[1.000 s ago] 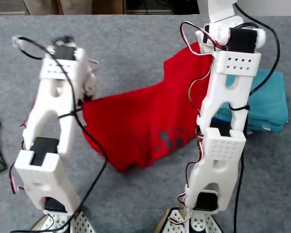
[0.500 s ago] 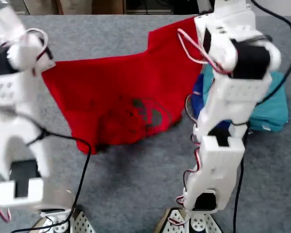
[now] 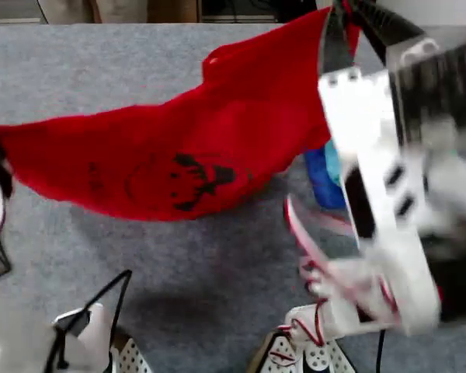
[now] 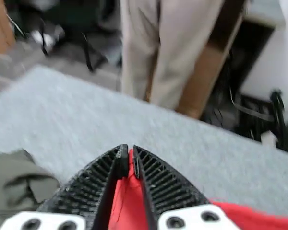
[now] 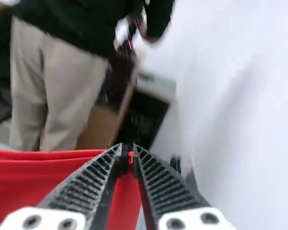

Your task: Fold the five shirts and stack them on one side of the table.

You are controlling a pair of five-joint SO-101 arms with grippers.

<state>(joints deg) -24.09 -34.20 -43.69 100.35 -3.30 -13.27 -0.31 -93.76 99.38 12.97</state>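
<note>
Between left pincer (image 4: pixel 128 152), right pincer (image 5: pixel 127 151): red shirt (image 3: pixel 179 148) clamped, airborne.

You have no text, number or label here that can be read. The shirt (image 3: pixel 256 116) bears a dark print (image 3: pixel 190 175) on its front, but in the high view it shows you only smeared shapes, not letters you could make out.
</note>
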